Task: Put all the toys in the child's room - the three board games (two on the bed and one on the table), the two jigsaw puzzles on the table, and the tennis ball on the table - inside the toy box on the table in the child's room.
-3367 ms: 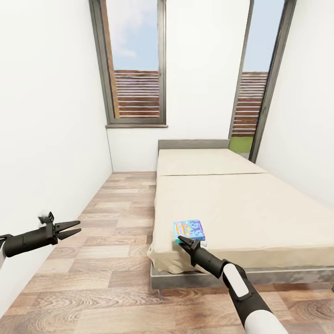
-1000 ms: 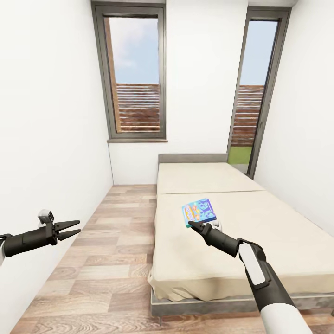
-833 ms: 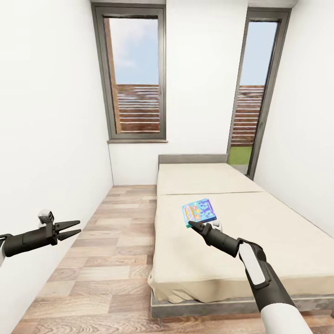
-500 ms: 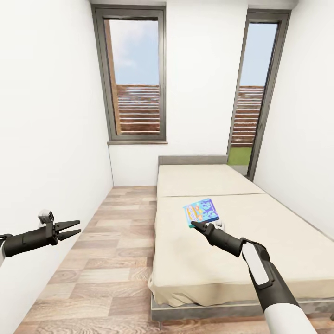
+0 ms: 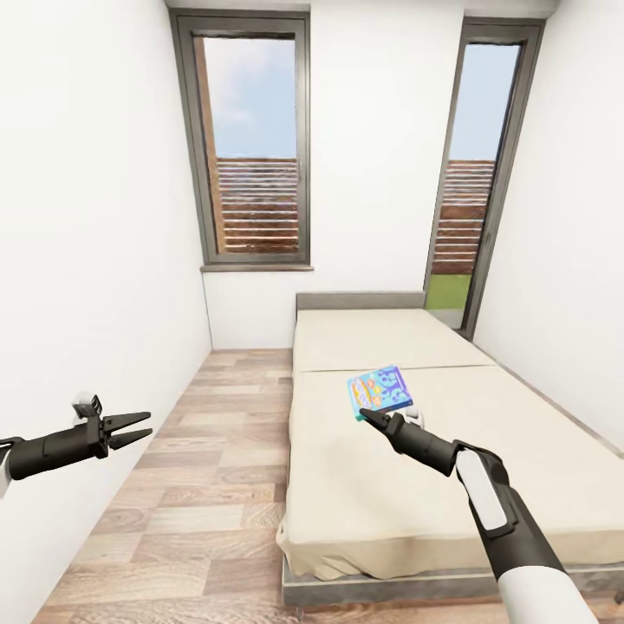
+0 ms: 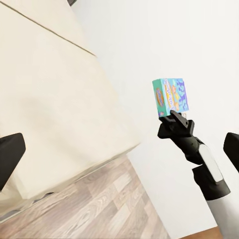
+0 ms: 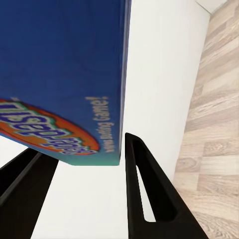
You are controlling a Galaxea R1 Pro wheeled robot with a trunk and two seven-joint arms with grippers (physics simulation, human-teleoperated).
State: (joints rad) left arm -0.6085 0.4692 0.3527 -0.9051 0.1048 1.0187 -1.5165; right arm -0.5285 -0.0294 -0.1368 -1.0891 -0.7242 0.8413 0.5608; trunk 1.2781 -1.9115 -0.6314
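Note:
A blue board game with cartoon print hangs tilted above the beige bed, with my right gripper shut on its lower edge. The left wrist view shows the same board game held upright in the right gripper beside the bed. Close up, the board game sits between the black fingers. My left gripper hovers open over the floor by the left wall, its fingers spread wide with nothing between them. The table and toy box are out of view.
A strip of wooden floor runs between the white left wall and the bed. A tall window and a glass door stand in the far wall. The bed's grey frame edge lies close in front.
My right gripper has lifted the board game off the bed's near corner and carried it up and slightly right. The head view has risen. The left arm has barely moved.

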